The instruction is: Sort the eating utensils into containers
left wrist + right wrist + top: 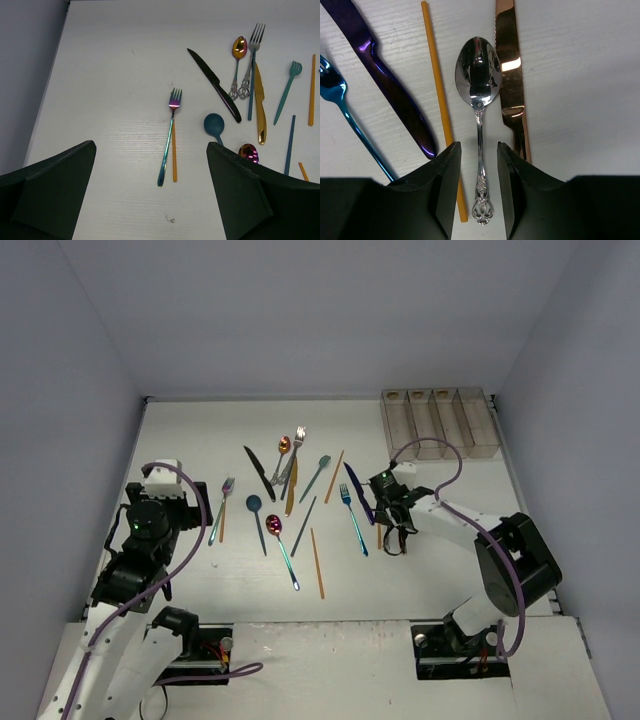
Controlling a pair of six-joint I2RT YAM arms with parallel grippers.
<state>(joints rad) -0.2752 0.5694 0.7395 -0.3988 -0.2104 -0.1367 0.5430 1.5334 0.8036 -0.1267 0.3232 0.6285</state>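
Several utensils lie scattered mid-table (290,495). The four clear containers (437,422) stand at the back right. My right gripper (392,512) is low over the table, its jaws open a little on either side of the handle of an ornate silver spoon (479,80); in the right wrist view the gripper (479,150) shows small gaps to the handle. An orange chopstick (437,85) and a copper knife (510,75) lie beside the spoon. My left gripper (151,147) is wide open and empty, short of an iridescent fork (170,135) with a chopstick (174,155) next to it.
A purple knife (385,80) and a blue fork (340,95) lie left of the spoon. Ahead of the left gripper are a black knife (212,82), a teal spoon (214,124), a gold knife (260,105), a silver fork (254,65). Walls enclose the table (200,440).
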